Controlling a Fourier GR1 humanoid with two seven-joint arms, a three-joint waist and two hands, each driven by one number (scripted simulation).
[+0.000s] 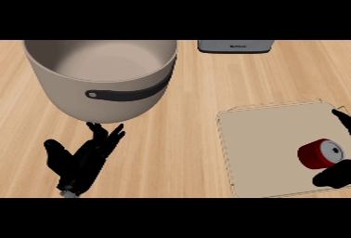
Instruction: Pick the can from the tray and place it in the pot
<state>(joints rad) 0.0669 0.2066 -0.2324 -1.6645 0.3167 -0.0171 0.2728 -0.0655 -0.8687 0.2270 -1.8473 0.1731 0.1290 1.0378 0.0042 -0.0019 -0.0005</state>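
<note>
The pick is judged to be just beginning. The can (320, 154), red with a silver end, is seen lying on its side on the tray (267, 139), toward the tray's 4 o'clock corner. The right hand (334, 176) is found at the can's 5 o'clock, touching or just beside it; only a dark part of it shows at the frame's edge, so whether its fingers are apart or curled cannot be told. No lift is visible.

Next, the can would need to be enclosed, raised, and carried toward 10 o'clock to the pot (103, 74). The pot is seen empty, and nothing but the can is held by the tray.

The left hand (82, 160) is rested below the pot, fingers straight and apart.
</note>
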